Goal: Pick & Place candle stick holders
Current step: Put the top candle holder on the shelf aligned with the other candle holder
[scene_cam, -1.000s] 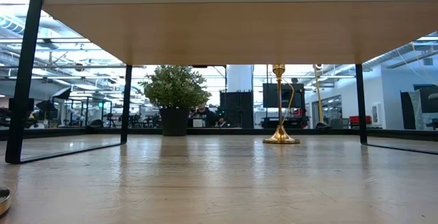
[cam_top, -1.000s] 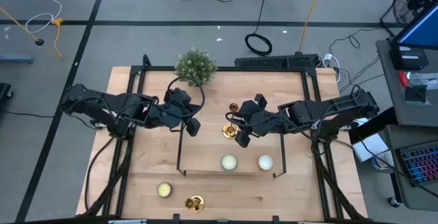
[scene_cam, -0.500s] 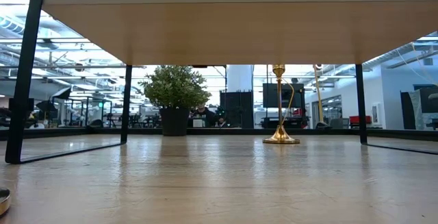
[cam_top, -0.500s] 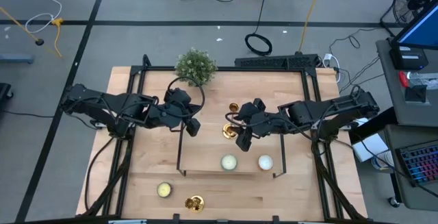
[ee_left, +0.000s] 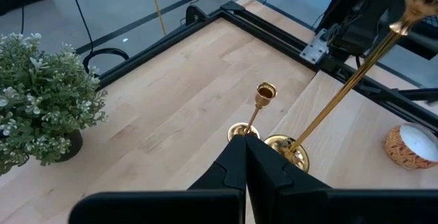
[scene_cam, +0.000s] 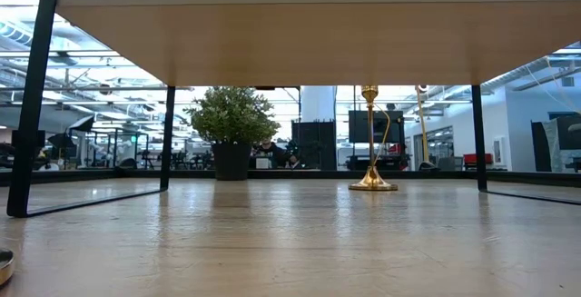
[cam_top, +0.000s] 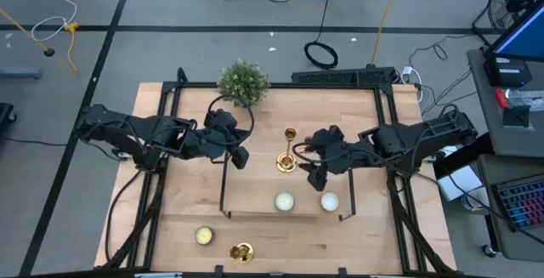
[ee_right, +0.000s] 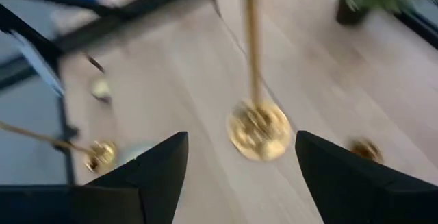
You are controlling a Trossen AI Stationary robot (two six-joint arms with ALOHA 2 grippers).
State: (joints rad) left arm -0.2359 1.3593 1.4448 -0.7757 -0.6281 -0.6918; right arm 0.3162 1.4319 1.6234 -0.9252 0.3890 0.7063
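Standing upright mid-table, shiny gold candle stick holder (cam_top: 286, 161) w/ thin stem; right gripper (cam_top: 318, 174) open beside it, left gripper (cam_top: 240, 157) shut.

Two candlesticks (cam_top: 287, 152) stand between the plant (cam_top: 242, 82) and the shelf's candles (cam_top: 284, 201).

Readable text: none in any view
Labels or brands: none legible on the table, the arms or the room behind
Numbers or signs: none can be read
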